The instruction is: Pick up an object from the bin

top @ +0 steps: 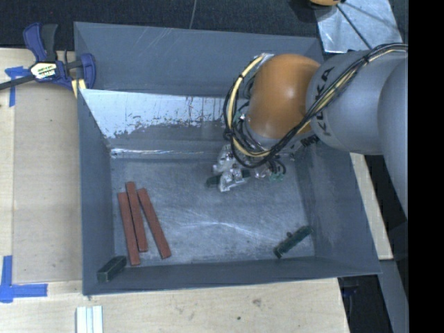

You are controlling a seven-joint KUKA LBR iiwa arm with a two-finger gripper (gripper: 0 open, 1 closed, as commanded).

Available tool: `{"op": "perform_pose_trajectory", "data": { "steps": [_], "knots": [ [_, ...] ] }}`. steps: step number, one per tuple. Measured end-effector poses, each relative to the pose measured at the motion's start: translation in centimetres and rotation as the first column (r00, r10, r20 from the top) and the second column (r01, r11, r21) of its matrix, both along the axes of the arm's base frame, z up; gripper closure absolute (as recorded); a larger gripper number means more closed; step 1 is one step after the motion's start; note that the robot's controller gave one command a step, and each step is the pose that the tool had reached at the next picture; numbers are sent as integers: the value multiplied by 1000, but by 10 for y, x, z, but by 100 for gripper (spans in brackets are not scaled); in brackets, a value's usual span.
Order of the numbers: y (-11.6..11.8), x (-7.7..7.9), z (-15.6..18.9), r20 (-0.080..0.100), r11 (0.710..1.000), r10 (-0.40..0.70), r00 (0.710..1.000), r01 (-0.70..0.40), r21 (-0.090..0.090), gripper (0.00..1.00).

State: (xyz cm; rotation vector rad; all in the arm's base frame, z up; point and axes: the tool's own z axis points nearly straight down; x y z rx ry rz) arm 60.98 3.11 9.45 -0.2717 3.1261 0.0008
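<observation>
At mid-back of bin (pixel 94 207), gripper (pixel 225 175), open-or-closed unreadable; three brown sticks (pixel 142 224) lie well off toward view's lower left, long axes near-vertical in view.

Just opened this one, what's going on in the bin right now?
The arm reaches in from the right, and its end effector is low over the floor of the grey bin, near the middle of the back wall. Three reddish-brown sticks lie side by side at front left, with a small dark block in the front-left corner and a dark piece at front right. All lie apart from it, seemingly unpicked.
</observation>
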Motion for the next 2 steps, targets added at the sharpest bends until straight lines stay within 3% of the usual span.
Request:
{"op": "perform_pose_trajectory", "data": {
  "steps": [1,2],
  "knots": [
    [14,-3,22,-1,1000,0,1000,0,0,100],
    [-6,-19,131,-1,999,37,999,-37,0,100]
  ]
}}
